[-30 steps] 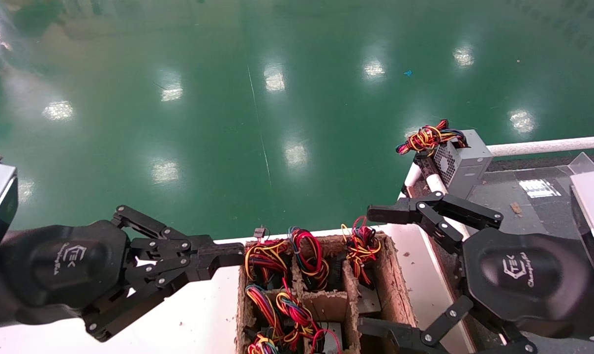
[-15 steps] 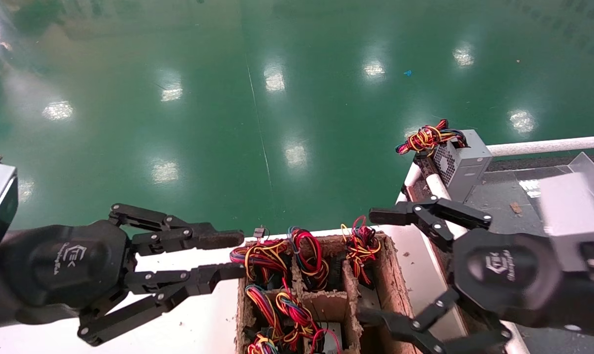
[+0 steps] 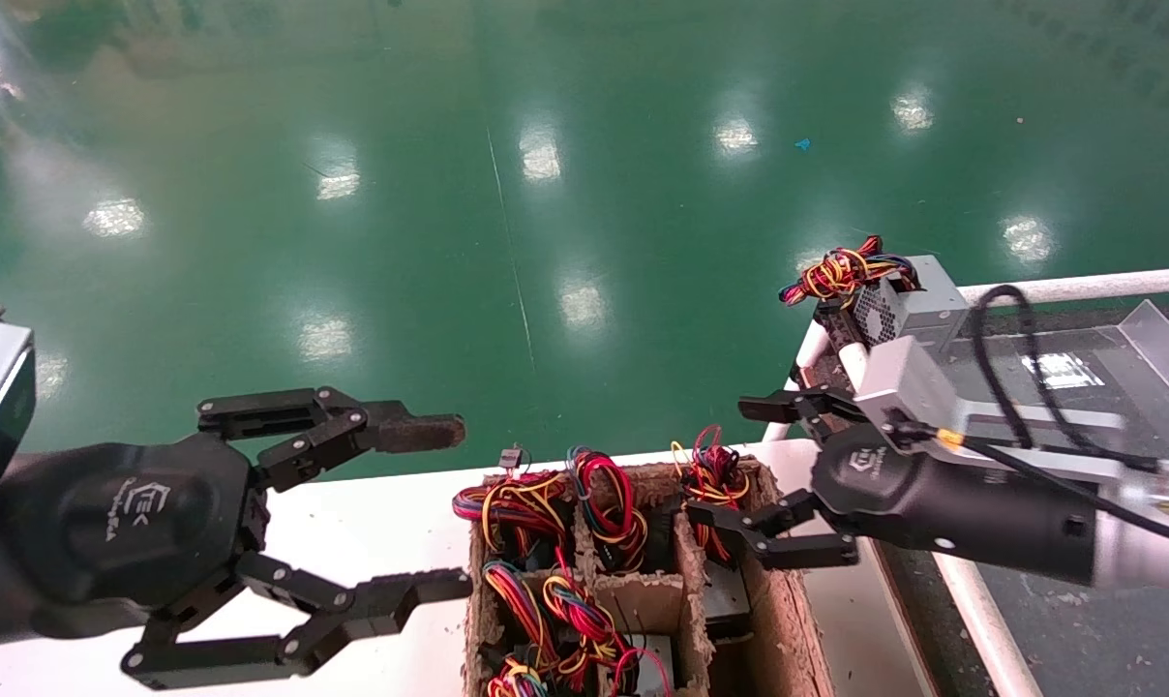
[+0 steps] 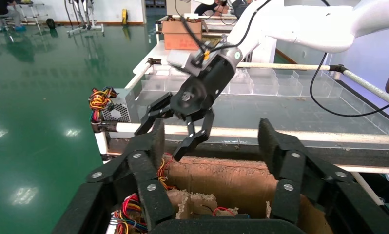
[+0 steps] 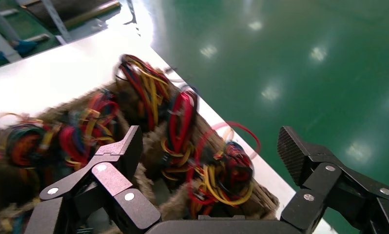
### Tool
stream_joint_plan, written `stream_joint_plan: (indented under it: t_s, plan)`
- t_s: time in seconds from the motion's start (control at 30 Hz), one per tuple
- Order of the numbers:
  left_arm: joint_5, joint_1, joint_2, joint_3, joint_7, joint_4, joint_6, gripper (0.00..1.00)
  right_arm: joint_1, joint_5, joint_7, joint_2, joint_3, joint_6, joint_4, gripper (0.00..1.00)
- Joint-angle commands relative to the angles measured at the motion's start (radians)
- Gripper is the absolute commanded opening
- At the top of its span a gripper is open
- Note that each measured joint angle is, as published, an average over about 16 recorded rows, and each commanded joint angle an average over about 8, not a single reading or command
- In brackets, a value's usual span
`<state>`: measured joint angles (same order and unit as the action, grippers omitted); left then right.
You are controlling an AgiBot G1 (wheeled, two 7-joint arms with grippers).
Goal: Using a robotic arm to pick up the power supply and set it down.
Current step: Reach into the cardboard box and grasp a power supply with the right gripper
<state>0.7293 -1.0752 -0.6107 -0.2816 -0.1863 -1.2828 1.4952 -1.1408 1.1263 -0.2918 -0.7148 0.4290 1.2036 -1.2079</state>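
The power supply [image 3: 727,598] stands in the right compartment of a cardboard box [image 3: 788,581], its grey body mostly hidden. Its loose red, yellow and black wires [image 3: 701,482] spill over the box's far edge. My right gripper [image 3: 722,461], on a silver-grey forearm with a black cable, hovers open just above those wires, one finger on each side. In the right wrist view the wires [image 5: 229,178] lie below and between the wide-open fingers of the right gripper [image 5: 209,151], untouched. My left gripper [image 3: 461,505] is open at the box's left side, holding nothing.
Other wire-bundled units [image 3: 546,542] fill the compartments between cardboard dividers. A grey box with a perforated vent face [image 3: 918,305] sits at the corner of the right-hand bench, by its white rail [image 3: 1078,287]. The box stands on a white table [image 3: 372,523]; green floor lies beyond.
My right gripper has swung in from the right and turned, now over the box's right compartment with its forearm in view. My left gripper has gone from nearly shut to about half open.
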Motion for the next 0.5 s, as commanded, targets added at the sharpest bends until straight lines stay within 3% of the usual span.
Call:
stream_joint_plan:
  t_s: [0.03,0.5]
  plan:
    - [0.0,0.0,0.0,0.0,0.0,0.0,0.0,1.0,-0.005,0.027,-0.015,-0.016,0.012,-0.027,0.017,0.0]
    - [-0.001,0.0,0.0,-0.001,0.001,0.0,-0.001,1.0,-0.015,0.078,0.0,-0.058,0.047,-0.031,0.105,0.0]
